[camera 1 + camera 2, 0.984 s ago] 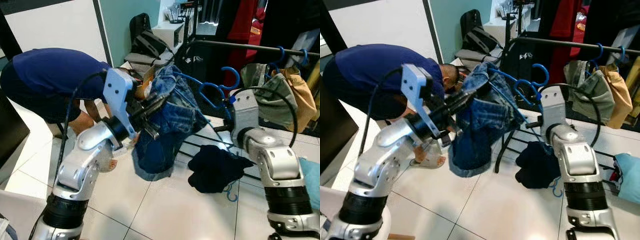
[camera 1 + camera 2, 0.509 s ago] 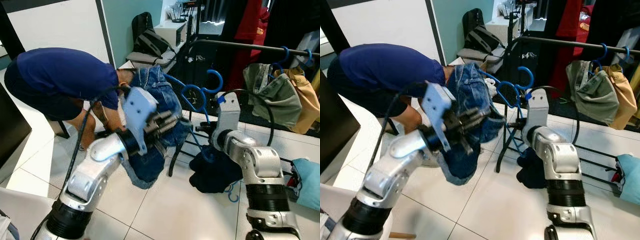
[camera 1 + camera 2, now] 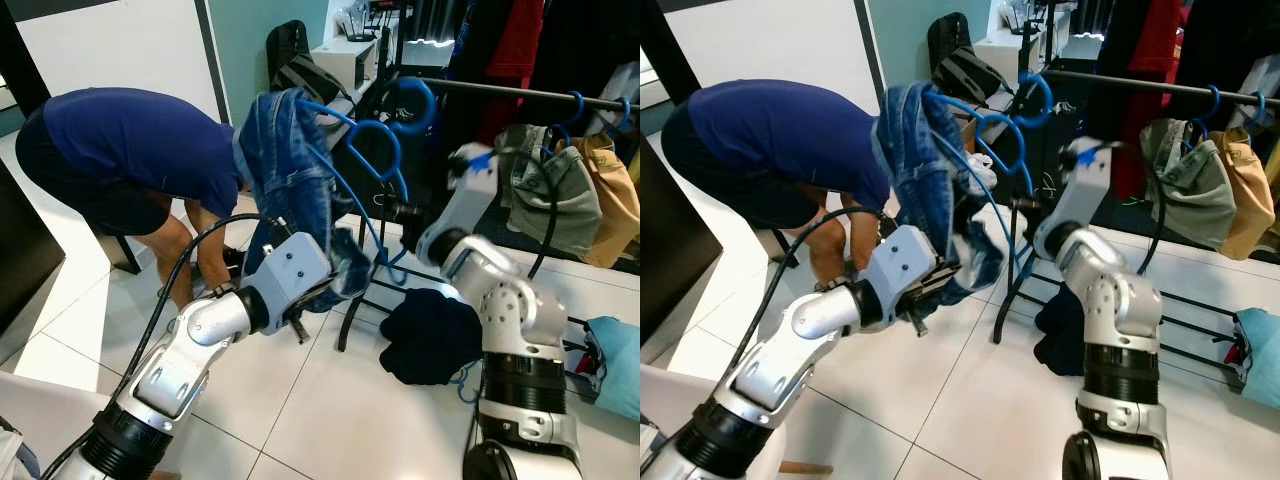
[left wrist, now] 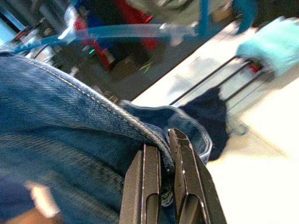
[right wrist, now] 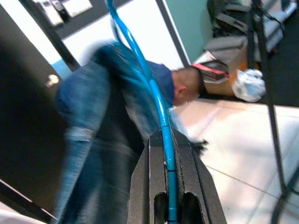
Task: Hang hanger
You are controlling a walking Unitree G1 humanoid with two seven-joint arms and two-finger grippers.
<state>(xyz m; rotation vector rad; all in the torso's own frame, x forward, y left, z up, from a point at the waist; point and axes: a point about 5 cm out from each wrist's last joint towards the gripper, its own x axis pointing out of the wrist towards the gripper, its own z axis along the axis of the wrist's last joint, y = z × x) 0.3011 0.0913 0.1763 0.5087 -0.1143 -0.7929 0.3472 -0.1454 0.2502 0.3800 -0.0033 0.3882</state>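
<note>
Denim is the weight to worry about: the blue jeans (image 3: 290,170) are draped over a blue plastic hanger (image 3: 375,150), held up in front of the black metal clothes rail (image 3: 520,92), with its hook (image 3: 410,100) close to the rail's near end but not, as far as I can tell, over it yet.

The right gripper (image 5: 168,154) has its fingers (image 5: 156,186) clamped together on a thin arm of the blue hanger. The left gripper (image 4: 163,158) has its fingers (image 4: 145,182) pinched shut on a hem of the jeans, low down beside the robot's left forearm.

Judged from here, several things could spoil the hanging:
- The thin, smooth hanger arm could twist or slide between the right fingers under the load, tipping the hook away from the rail.
- If the left gripper drags on the hem while the right arm lifts, the jeans could slip off the hanger onto the tiled floor (image 3: 330,410), where a dark garment (image 3: 432,335) already lies.
- The hook sits close above a closed loop; the loop could bump the rail while the hook misses.
- A person in a dark blue shirt (image 3: 120,150) is bent over just behind the jeans, so a wide swing could strike them.
- Olive and tan clothes (image 3: 560,190) already hang further along the rail; the hook could snag there.
</note>
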